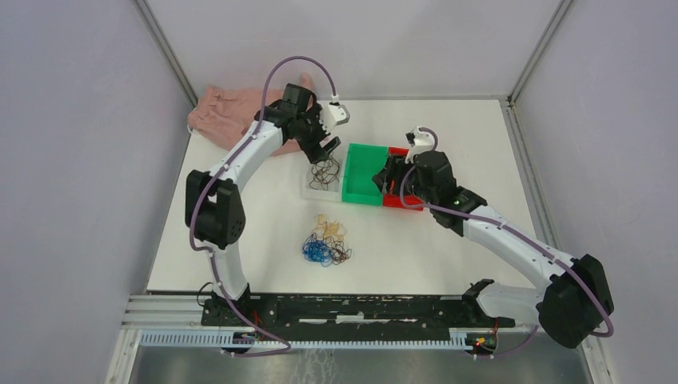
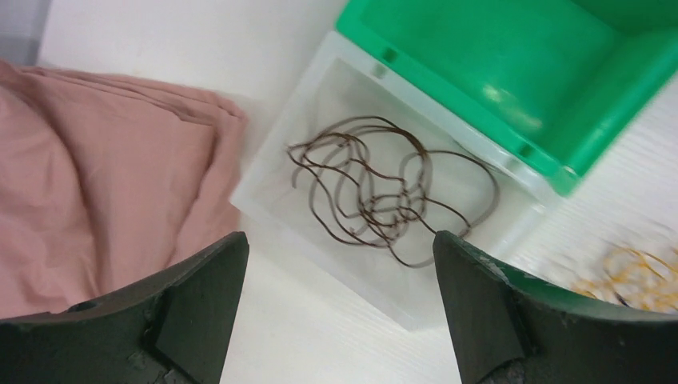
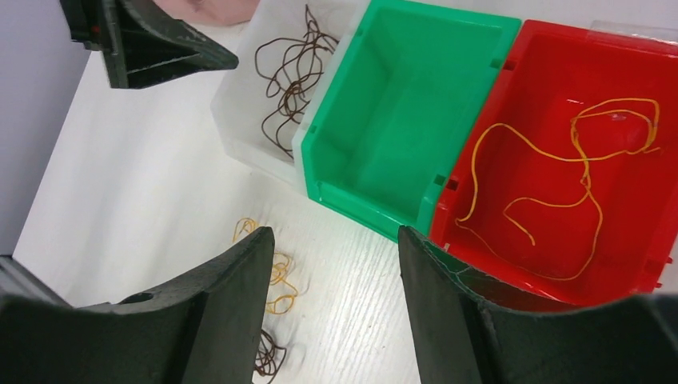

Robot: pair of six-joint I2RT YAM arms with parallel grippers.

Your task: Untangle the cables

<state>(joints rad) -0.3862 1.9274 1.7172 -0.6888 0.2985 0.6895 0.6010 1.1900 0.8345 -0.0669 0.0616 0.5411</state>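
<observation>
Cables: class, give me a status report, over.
Left jaws open, empty, over clear bin holding brown cables. Right jaws open by red bin holding yellow cable. Mixed tangle on table, nothing covering it.

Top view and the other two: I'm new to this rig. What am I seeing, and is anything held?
The top view looks down on two arms bolted at the table's near edge. The others are wrist cameras; the dark wedges are the fingers. The left gripper hangs open over a clear bin with a brown cable. The right gripper is open above a green bin and a red bin holding a yellow cable. A mixed cable pile and a pink cloth lie on the table. Nothing is held.
</observation>
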